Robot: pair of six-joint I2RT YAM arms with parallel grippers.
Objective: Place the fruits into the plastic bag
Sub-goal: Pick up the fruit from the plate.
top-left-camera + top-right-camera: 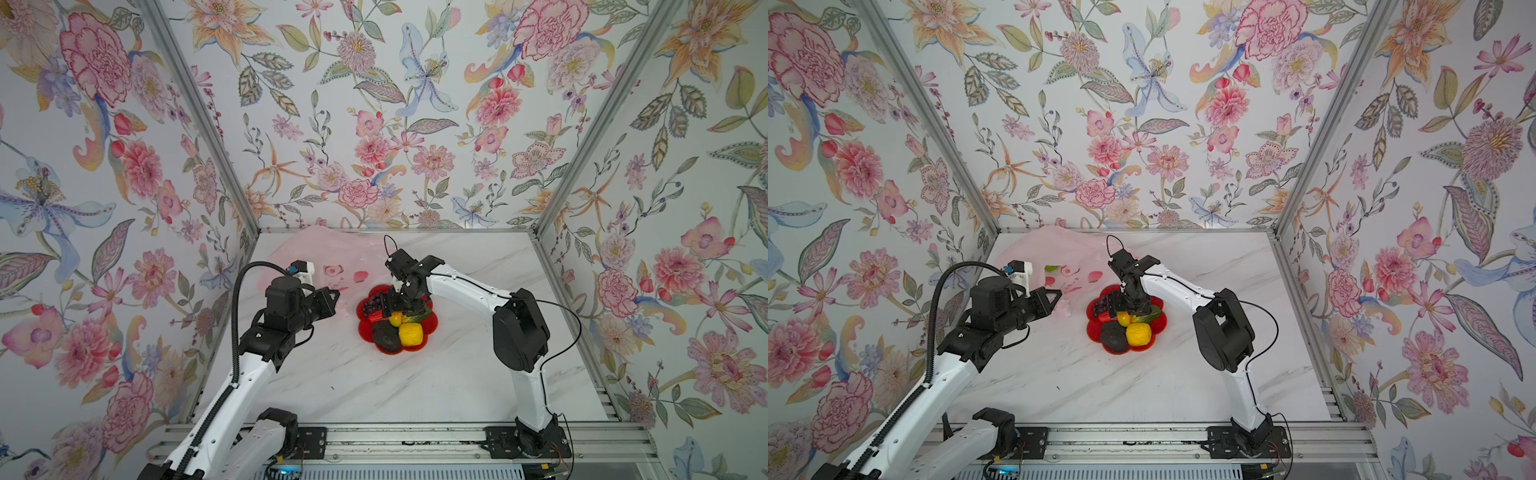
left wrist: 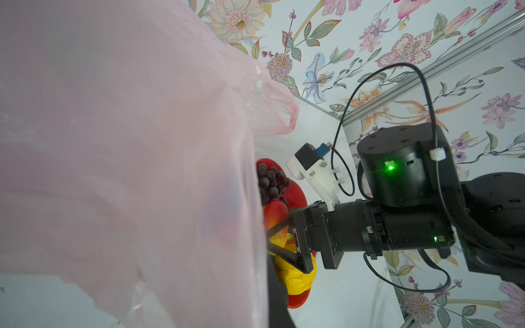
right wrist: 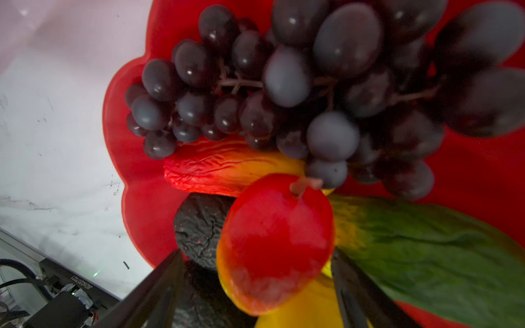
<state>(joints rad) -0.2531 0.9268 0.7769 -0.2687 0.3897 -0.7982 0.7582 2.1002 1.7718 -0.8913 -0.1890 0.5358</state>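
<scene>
A white marble-patterned worktop sits inside a booth lined with flowered wallpaper, with two robot arms reaching in from the near edge. The plastic bag, pale pink and translucent, lies crumpled at the far left of the worktop against the back wall. Its near edge reaches just beside a red flower-shaped plate at the centre. The left end effector is closed at that edge of the bag. In the left wrist view the pink film hangs stretched across most of the picture, so it appears to be pinching the film. The fruits are all heaped on the plate. A purple grape bunch lies on the side toward the bag, and a dark avocado and a yellow lemon sit side by side at the near side. A wrinkled red-orange long piece and a green long piece lie in the middle. The right end effector points down into the pile with its jaws apart, straddling a red-yellow mango. One finger is right at the mango's side, while the other stands slightly clear of it, so the fruit is not clamped.
</scene>
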